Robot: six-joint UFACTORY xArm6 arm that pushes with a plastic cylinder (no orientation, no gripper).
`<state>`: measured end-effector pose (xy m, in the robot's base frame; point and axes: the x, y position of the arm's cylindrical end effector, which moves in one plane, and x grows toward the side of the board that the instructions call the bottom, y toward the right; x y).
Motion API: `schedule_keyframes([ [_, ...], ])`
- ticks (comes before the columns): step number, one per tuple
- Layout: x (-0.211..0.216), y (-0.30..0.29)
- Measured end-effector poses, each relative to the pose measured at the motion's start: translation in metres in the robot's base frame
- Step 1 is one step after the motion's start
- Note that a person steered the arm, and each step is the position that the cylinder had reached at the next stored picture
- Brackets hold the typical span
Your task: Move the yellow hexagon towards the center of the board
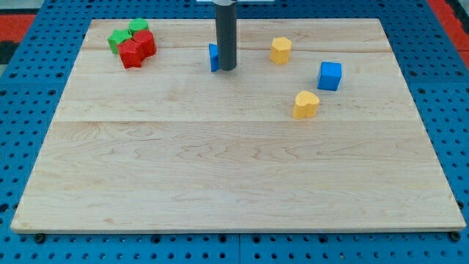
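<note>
The yellow hexagon (281, 50) sits near the view's top, right of the middle of the wooden board (234, 176). My tip (226, 69) rests on the board to the hexagon's left, about a block's width or two away. A blue block (213, 58) stands just behind and left of the rod, partly hidden by it. A second yellow block (305, 104), rounded like a heart, lies below and right of the hexagon.
A blue cube (330, 75) stands right of the hexagon. At the top left is a tight cluster: two green blocks (126, 34) and two red blocks (137, 48). A blue pegboard surrounds the board.
</note>
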<state>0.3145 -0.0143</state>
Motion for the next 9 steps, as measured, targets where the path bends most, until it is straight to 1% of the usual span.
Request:
schedule_keyframes([
  [1, -0.032, 0.021],
  [2, -0.057, 0.066],
  [3, -0.057, 0.107],
  [4, -0.055, 0.112],
  [5, -0.055, 0.13],
  [6, -0.043, 0.13],
  [8, -0.002, 0.119],
  [9, 0.028, 0.118],
])
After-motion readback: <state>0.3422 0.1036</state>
